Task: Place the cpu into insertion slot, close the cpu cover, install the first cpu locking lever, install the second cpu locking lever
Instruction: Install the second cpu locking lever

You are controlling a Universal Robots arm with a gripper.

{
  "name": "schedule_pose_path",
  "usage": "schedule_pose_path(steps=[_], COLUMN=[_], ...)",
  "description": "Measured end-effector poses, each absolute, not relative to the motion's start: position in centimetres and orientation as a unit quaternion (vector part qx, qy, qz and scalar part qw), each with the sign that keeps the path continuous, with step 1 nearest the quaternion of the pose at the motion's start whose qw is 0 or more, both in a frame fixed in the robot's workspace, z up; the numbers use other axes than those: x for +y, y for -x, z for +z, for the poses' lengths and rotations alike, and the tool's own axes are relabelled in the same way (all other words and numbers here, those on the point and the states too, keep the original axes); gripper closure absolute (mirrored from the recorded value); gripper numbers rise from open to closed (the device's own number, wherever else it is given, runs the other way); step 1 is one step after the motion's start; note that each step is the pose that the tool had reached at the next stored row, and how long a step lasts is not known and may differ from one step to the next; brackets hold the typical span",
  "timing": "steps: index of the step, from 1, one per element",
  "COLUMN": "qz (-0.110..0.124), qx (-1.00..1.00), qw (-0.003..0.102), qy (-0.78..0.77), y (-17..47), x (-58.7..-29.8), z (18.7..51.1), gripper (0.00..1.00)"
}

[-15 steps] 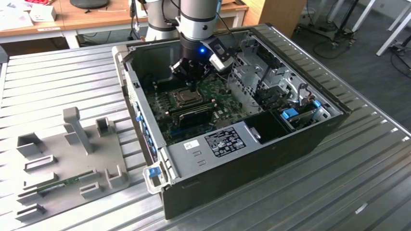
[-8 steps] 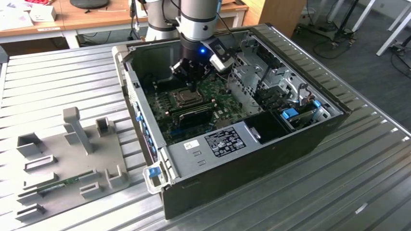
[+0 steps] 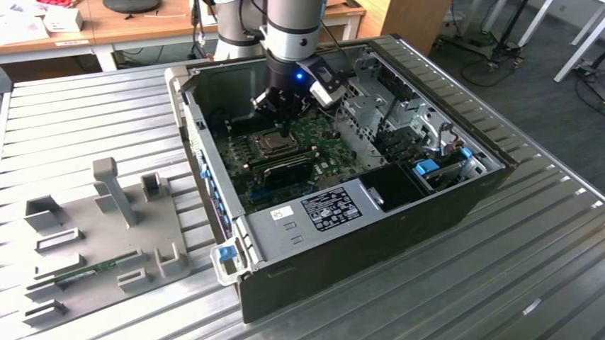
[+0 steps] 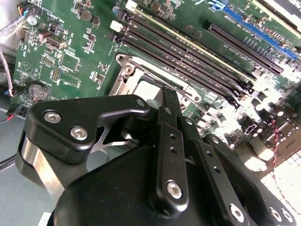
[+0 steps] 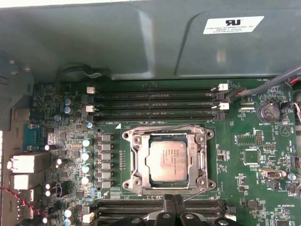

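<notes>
Grey fixtures (image 3: 104, 219) sit closest in the exterior view, on a ribbed metal table (image 3: 529, 283) toward the exterior view's left. Beside them lies one open computer case (image 3: 397, 205). One arm reaches down into it, and one gripper (image 3: 283, 129) hangs just above the socket (image 3: 275, 145) on the green board (image 3: 293, 163). Whether its fingers are apart or together I cannot tell here.

Black gripper (image 4: 170, 101) links take up the near part of the second wrist view. The fingers look drawn together into one narrow tip that carries nothing, poised just over the cover (image 4: 136, 77). A pale patch of the cpu (image 4: 145, 89) shows through the cover's window. Four long memory slots (image 4: 188, 49) run past the socket's far side.

Fingertips (image 5: 174, 217) just edge into the first wrist view, beside another bank of slots (image 5: 160, 205). One cpu (image 5: 170, 161) lies flat in the one socket (image 5: 168, 160), so placing looks done. One cover (image 5: 203, 160) lies down around the chip, so closing looks done too. A thin wire lever (image 5: 197, 193) runs along one side of the frame and another lever (image 5: 160, 129) along the opposite side. Whether either is hooked under its catch I cannot tell, so I judge the lever steps as the part left. Four slots (image 5: 155, 101) lie between the socket and the case wall.
</notes>
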State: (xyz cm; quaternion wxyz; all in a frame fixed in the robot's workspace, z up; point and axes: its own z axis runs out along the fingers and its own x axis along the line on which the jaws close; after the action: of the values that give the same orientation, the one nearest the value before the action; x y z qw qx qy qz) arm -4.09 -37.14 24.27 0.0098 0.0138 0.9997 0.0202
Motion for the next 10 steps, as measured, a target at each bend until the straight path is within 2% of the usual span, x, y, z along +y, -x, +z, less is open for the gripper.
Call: schedule_pose_path(steps=[10], qz=[0.019], qx=[1.0], qw=[0.01], qy=[-0.014], y=[4.37], x=[-37.46], z=[24.22], gripper=[0.9])
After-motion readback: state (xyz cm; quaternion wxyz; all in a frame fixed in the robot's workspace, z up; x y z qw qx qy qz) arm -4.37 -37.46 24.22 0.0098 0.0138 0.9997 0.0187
